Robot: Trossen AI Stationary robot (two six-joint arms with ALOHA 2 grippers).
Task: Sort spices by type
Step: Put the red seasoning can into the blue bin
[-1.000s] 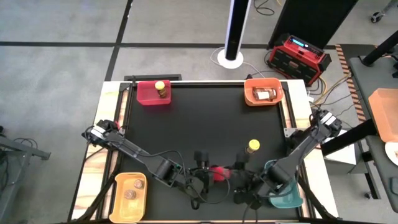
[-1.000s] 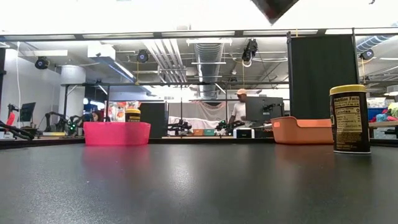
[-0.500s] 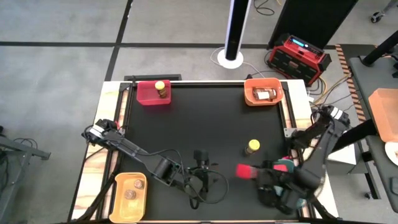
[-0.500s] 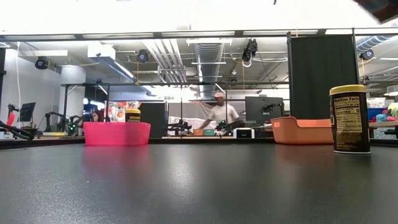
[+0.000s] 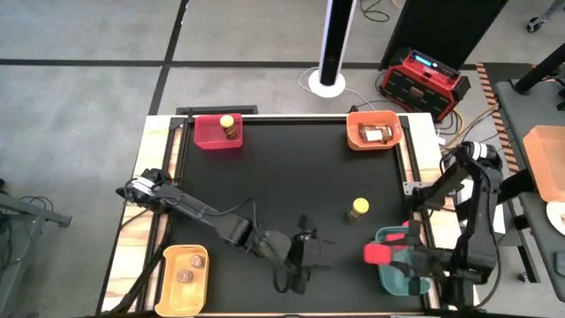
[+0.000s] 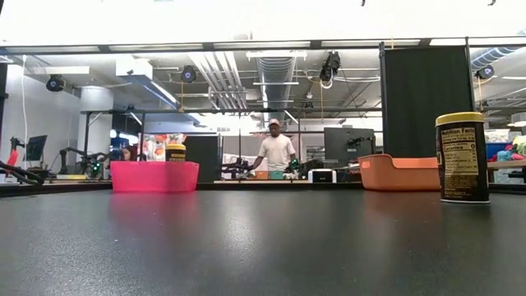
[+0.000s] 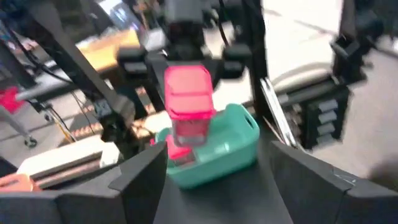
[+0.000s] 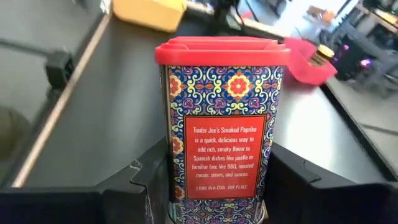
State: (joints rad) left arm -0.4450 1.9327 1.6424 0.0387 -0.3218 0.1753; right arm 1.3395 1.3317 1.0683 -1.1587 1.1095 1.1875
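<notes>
The right gripper (image 5: 393, 256), clamped on a red-lidded rectangular paprika tin with a blue floral pattern (image 8: 222, 121), now holds it at the near-left edge of the teal plastic bin (image 5: 397, 274), having carried it rightward from the table's middle within the last second. The left gripper (image 5: 305, 250), fingers spread apart and empty, has moved slightly right along the black table's (image 5: 291, 177) near edge. A yellow-lidded dark jar (image 5: 357, 209) stands unmoved on the open table between them. Behind the table, a person (image 6: 274, 152) has walked left.
</notes>
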